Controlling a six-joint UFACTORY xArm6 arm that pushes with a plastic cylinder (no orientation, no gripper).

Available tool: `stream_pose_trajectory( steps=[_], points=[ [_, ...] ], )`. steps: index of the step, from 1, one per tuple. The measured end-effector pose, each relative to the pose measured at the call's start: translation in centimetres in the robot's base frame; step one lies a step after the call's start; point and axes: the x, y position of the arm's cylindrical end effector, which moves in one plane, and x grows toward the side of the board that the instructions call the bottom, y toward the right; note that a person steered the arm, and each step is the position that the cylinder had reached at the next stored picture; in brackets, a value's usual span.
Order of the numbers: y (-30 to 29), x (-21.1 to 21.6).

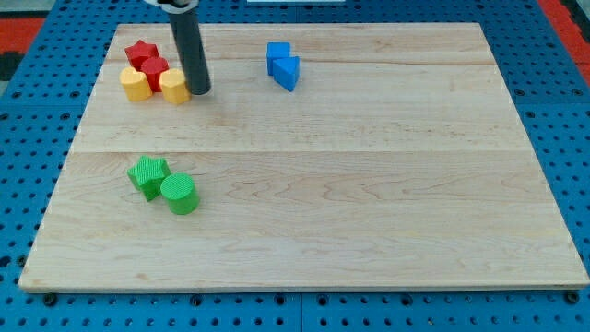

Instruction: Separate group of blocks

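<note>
A tight group sits at the view's top left: a red star block (139, 52), a red block (154, 69), a yellow block (135, 84) and a second yellow block (173, 85). My tip (199, 91) stands on the board right against the right side of the second yellow block. A blue cube (277, 55) and a blue triangular block (288, 73) touch each other at the top middle. A green star block (147, 174) and a green cylinder (180, 194) touch at the lower left.
The wooden board (369, 184) lies on a blue perforated table (572, 138). The red and yellow group is close to the board's top left edge.
</note>
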Motion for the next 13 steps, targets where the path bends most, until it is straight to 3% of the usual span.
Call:
stream_pose_trajectory(
  steps=[2,3,4,6,8,10,13],
  points=[
    [-3.7,0.2],
    [-2.5,1.0],
    [-4.4,6.8],
    [-14.5,4.6],
    [-14.5,4.6],
    [-13.3,-3.6],
    [-6.7,-2.4]
  ],
)
